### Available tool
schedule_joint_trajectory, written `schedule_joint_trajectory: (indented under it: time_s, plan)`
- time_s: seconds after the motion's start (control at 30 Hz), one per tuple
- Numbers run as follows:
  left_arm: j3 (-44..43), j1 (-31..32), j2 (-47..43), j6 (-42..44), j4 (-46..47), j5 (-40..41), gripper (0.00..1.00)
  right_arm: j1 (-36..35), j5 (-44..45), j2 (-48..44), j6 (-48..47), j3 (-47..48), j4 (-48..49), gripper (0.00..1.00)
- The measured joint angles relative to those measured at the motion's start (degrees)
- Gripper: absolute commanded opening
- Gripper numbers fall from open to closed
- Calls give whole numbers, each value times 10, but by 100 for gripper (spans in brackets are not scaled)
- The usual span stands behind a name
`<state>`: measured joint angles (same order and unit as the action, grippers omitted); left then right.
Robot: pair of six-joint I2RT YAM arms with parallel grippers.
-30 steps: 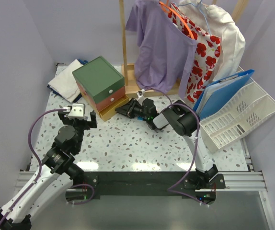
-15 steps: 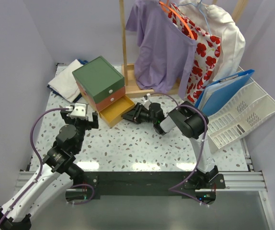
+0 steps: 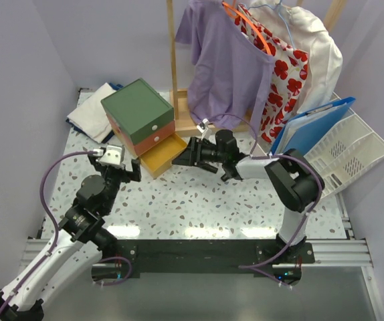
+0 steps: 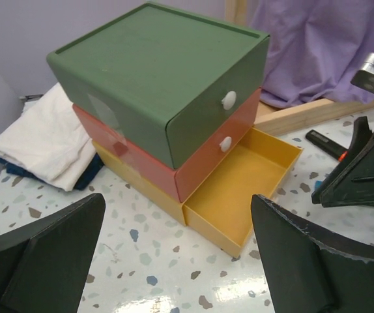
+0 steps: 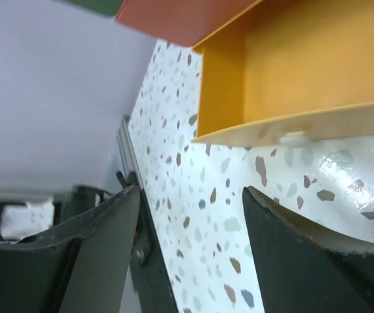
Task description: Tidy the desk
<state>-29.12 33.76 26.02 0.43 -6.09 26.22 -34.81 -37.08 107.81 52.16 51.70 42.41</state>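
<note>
From above, the speckled white counter point(image 3: 199, 200) fills the middle of the view and carries a stack of three drawers point(image 3: 137, 110) at its back left. The lowest one, the yellow drawer point(image 3: 162, 155), stands pulled out. The right tool point(image 3: 188, 155) is just beside the front of this drawer, and the left tool point(image 3: 120, 172) hovers near the stack. In the left wrist view the left tool is wide and empty, facing the stack, with a folded white cloth point(image 4: 40, 147) behind it. In the right wrist view the right tool is open and holds nothing, with the drawer's front just ahead.
</note>
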Motion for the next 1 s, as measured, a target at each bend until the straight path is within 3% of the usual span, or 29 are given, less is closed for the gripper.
schedule_joint_trajectory:
  time_s: [0.13,0.2,0.3,0.4,0.43,0.5,0.53,0.63,0.77,1.0]
  plan:
    - [0,0,1,-11,5,-55,100,1,-62,-41,-197,85,-240,61]
    - [-2,0,7,-19,5,-89,100,0,-78,-37,-355,177,-433,59]
    - [-14,0,33,-43,3,-158,100,0,-60,-39,-570,298,-660,62]
    - [-30,0,67,-77,-9,-208,99,1,3,-88,-698,314,-765,72]
    - [-37,0,81,-92,-13,-223,99,1,26,-115,-726,303,-785,75]
    - [-47,0,107,-126,-23,-250,97,3,88,-177,-771,271,-808,94]
    - [-52,0,119,-145,-28,-262,96,4,110,-197,-781,264,-814,99]
    - [-58,0,153,-208,-31,-292,92,24,161,-247,-801,252,-818,99]
    - [-58,13,188,-298,-18,-313,95,96,123,-242,-800,255,-832,99]
    - [-104,180,326,-464,-20,-193,100,124,101,-233,-791,197,-828,99]
